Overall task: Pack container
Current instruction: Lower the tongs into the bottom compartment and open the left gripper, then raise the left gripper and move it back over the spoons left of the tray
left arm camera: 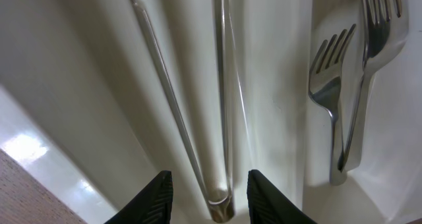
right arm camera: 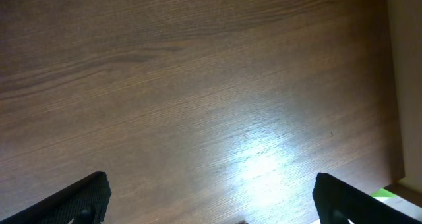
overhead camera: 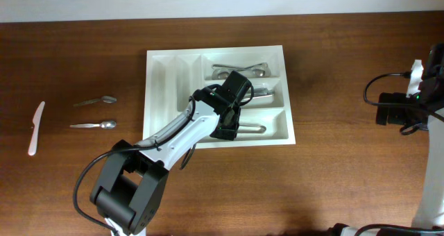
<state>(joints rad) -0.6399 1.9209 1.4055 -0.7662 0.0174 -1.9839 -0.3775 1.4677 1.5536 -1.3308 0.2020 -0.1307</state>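
Left gripper (left arm camera: 210, 188), jaws part-open, straddles a handle (left arm camera: 223, 85) running straight ahead in the tray (overhead camera: 163, 90); spoons (overhead camera: 97, 100) lie off to its left, far from the wide-open right gripper (right arm camera: 211, 184).

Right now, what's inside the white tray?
Cutlery lies in all three long slots of the tray: forks in one, a thin handle in the next. Both narrow slots look empty. The left arm hides part of the long slots.

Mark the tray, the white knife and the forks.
Tray (overhead camera: 161, 83): overhead view, floor of its leftmost compartment.
White knife (overhead camera: 36, 128): overhead view, mid-length.
Forks (left arm camera: 356, 112): left wrist view, overlapping handles.
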